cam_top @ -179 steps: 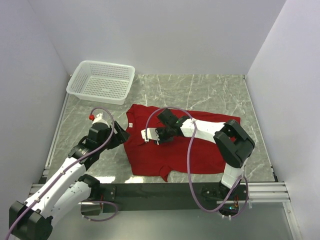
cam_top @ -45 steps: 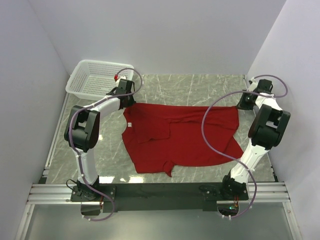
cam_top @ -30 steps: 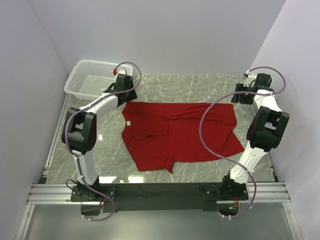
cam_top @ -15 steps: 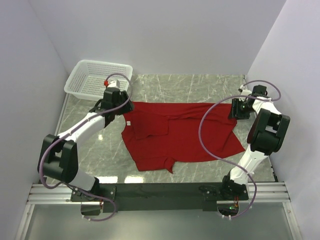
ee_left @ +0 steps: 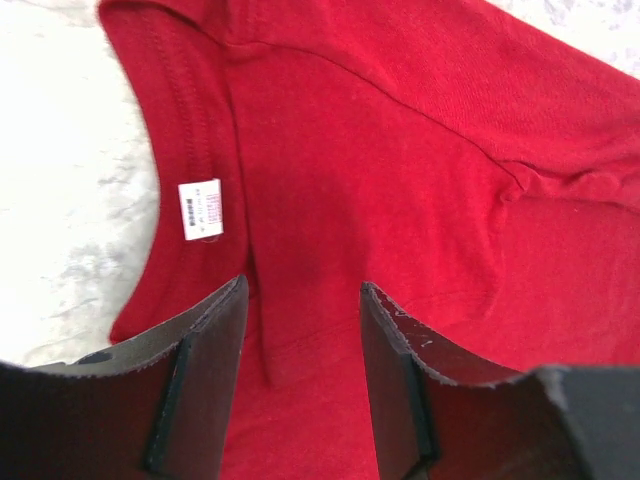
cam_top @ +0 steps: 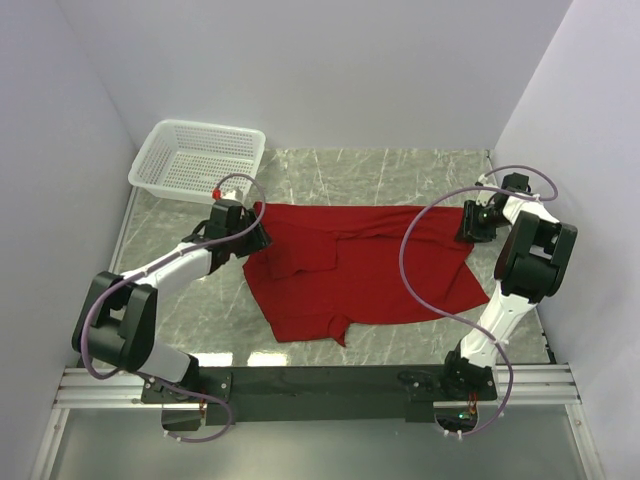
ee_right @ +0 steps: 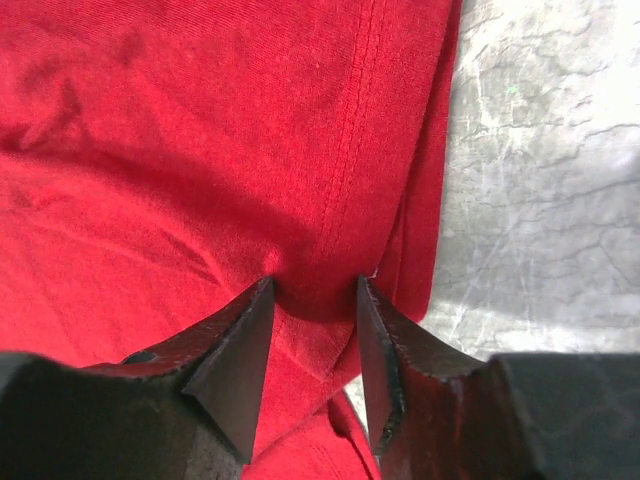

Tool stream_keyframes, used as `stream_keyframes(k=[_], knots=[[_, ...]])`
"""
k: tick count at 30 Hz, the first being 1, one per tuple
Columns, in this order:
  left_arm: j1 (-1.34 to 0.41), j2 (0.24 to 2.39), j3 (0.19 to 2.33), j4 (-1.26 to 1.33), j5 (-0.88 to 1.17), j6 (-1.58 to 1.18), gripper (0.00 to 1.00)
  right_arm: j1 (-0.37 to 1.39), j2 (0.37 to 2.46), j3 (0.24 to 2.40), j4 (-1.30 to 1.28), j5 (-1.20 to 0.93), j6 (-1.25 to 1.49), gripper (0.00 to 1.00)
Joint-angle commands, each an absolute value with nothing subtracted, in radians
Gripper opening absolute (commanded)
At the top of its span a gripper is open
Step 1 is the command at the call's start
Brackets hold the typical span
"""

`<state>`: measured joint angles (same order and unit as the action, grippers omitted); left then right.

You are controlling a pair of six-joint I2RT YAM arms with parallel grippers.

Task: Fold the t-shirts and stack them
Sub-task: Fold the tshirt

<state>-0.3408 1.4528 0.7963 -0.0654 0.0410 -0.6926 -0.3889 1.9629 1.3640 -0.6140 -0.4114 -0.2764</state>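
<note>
Top camera sits high behind the arm bases, looking down and forward toward the back wall. From afar it takes in the whole table (cam_top: 400, 170), the basket (cam_top: 205, 128) and the shirt (cam_top: 370, 270). Left wrist camera looks steeply down past the left gripper (ee_left: 302, 290), very near the shirt's collar and label (ee_left: 201, 209). Right wrist camera looks down past the right gripper (ee_right: 314, 282), equally near, at the shirt's right edge and bare table. All three views share the shirt; the wrist views show its opposite ends.
</note>
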Motion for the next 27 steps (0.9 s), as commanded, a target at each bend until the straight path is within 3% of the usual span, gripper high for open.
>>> stream_keyframes(k=[1,16,27], knots=[[-0.347,1.473,0.802,-0.011,0.078,-0.722,0.54,-0.394,1.977,1.399,-0.632,-0.431,-0.264,0.45],[-0.351,1.730,1.008,-0.041,0.014,-0.703,0.51,-0.394,1.973,1.402,-0.626,-0.451,-0.265,0.33],[-0.351,1.806,1.055,-0.083,0.003,-0.663,0.48,-0.400,1.956,1.413,-0.630,-0.465,-0.272,0.03]])
